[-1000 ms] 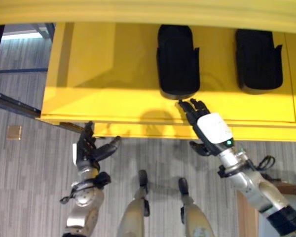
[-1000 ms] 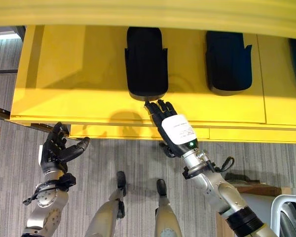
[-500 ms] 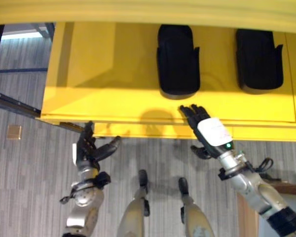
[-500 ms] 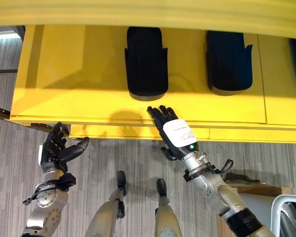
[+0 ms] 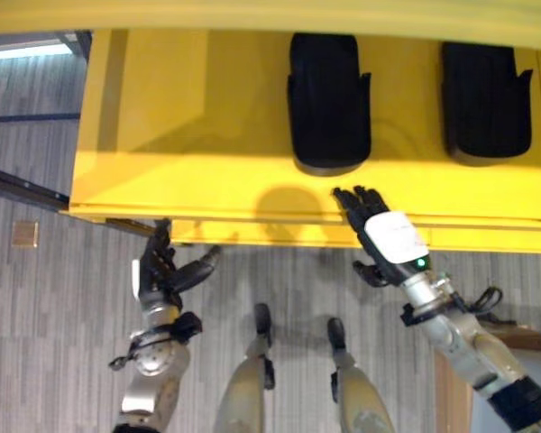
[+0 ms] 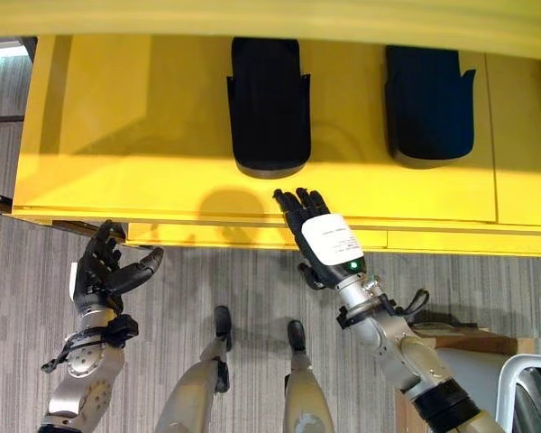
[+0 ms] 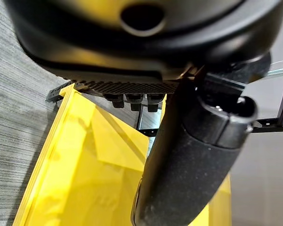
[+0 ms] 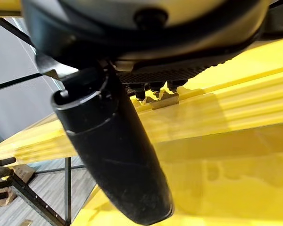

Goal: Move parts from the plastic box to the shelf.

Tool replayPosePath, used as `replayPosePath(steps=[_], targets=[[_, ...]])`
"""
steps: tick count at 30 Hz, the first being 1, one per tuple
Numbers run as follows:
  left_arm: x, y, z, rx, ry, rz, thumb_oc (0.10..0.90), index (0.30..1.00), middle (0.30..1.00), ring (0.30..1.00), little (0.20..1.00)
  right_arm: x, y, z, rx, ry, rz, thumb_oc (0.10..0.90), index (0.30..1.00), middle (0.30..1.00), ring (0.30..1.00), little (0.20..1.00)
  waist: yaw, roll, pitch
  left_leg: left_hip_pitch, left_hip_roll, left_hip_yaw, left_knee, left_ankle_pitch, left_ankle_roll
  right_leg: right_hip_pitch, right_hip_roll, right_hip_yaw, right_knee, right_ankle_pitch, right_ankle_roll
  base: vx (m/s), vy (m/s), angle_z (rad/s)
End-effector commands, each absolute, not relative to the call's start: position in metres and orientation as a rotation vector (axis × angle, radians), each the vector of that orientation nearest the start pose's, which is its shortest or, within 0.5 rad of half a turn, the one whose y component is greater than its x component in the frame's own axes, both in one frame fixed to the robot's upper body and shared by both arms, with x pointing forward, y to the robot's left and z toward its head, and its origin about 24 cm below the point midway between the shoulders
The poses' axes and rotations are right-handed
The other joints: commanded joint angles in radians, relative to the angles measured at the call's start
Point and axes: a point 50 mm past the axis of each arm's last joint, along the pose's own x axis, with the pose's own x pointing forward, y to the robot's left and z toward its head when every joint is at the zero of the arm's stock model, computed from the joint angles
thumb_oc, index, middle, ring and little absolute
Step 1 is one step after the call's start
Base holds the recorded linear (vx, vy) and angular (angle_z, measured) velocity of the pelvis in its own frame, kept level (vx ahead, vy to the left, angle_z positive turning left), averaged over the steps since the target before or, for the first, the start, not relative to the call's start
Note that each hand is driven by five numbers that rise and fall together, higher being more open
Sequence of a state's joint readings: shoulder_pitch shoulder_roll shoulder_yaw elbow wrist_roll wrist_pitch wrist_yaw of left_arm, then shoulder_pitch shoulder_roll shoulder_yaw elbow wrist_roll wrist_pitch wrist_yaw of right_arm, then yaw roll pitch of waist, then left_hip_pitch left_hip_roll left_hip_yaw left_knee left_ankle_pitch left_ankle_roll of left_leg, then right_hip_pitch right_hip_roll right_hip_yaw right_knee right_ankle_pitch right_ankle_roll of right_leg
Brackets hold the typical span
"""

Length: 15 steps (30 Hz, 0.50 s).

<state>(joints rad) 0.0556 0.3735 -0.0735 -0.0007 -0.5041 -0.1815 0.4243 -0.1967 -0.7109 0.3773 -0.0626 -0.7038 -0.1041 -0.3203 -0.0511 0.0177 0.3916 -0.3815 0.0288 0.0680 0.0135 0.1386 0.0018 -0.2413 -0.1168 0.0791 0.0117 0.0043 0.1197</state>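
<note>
Two black parts lie on the yellow shelf: one at the middle and another to its right. My right hand is open and empty, its fingers straight over the shelf's front edge. The fingertips stop a short way in front of the middle part without touching it. In the right wrist view the thumb stands out straight over the shelf. My left hand hangs open and empty below the shelf's front left edge, and the left wrist view shows its thumb beside the shelf.
Grey striped carpet lies below the shelf. A dark metal rail runs along the shelf's left end, with a small tan square on the floor near it. A brown box edge and a white frame stand at the lower right.
My right hand has drawn back a little from the middle black part toward the shelf's front edge. The whole picture has shifted slightly. The left hand has stayed put.
</note>
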Motion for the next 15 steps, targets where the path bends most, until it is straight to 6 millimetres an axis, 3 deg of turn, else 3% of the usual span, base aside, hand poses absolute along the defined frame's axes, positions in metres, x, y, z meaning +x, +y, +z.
replayPosePath(steps=[1,15], targets=[[0.25,0.231,0.093,-0.137,-0.294,0.346,0.9,1.0,1.0,1.0,1.0,0.273,-0.165,0.146,-1.287,-0.768,0.031,0.9,1.0,1.0,1.0,1.0,-0.014,-0.002,-0.085,0.023,0.094,0.039,0.155,-0.137,-0.072,-0.076,-0.019,0.028,0.157,-0.081,-0.003,0.0,0.0,0.0],[0.251,0.229,0.094,-0.162,-0.301,0.348,0.9,1.0,1.0,1.0,1.0,0.28,-0.155,0.146,-1.269,-0.779,0.044,0.9,1.0,1.0,1.0,1.0,-0.006,0.003,-0.084,0.016,0.088,0.035,0.144,-0.135,-0.072,-0.075,-0.027,0.016,0.146,-0.077,-0.003,0.0,0.0,0.0]])
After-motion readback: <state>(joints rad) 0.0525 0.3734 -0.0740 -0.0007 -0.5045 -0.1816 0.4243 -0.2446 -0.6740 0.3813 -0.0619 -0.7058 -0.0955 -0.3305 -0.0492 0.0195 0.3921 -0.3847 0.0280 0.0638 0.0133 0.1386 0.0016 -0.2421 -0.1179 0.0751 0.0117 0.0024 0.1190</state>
